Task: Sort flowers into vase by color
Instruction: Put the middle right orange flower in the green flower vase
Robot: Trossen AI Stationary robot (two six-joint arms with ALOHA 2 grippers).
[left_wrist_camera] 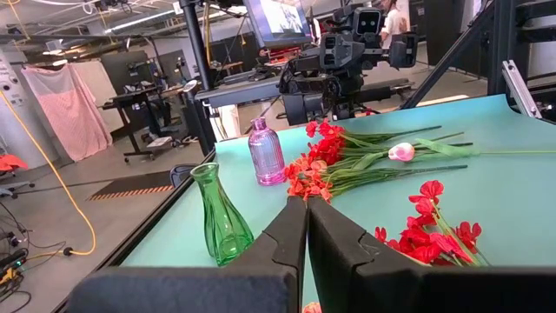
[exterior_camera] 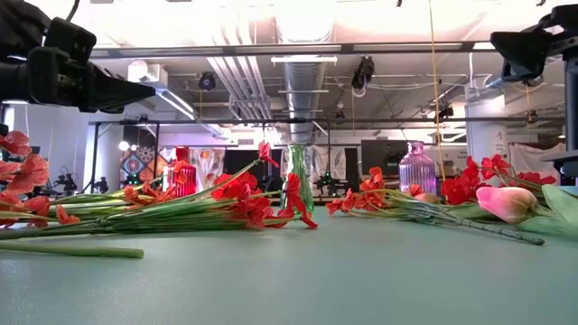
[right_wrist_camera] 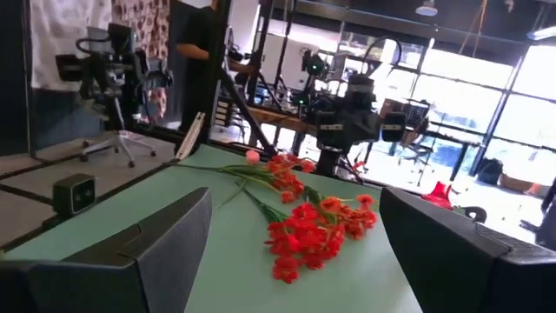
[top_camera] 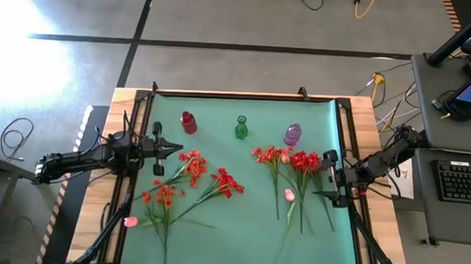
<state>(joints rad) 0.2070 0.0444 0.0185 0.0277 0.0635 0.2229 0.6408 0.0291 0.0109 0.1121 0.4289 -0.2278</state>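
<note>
With my left claw (top_camera: 175,148) pinched shut on nothing and my right claw (top_camera: 322,186) wide open and empty, I judge the flowers (top_camera: 217,183) strewn across the bench (top_camera: 239,228) light, floppy, best gripped mid-stem.

"What is lying under everything on your side?"

"A green mat (top_camera: 238,243) is covering my wooden counter (top_camera: 364,114), and a small grey box (right_wrist_camera: 74,193) is sitting near one edge of it."

"And beyond the counter?"

"A black keyboard (top_camera: 463,180) is resting on a desk on my right. A yellow cable (top_camera: 367,6) is curling over the floor at the far side, a dark cable loop (top_camera: 16,134) is lying on my left, and a black line (top_camera: 223,45) is running across the floor."

"Anything higher up?"

"A silver duct (exterior_camera: 302,86) is hanging from the ceiling, a pink cloth (left_wrist_camera: 65,109) is draping over a stand, and a person (right_wrist_camera: 195,52) in dark clothes is standing beside a camera on a tripod (right_wrist_camera: 109,61)."
</note>
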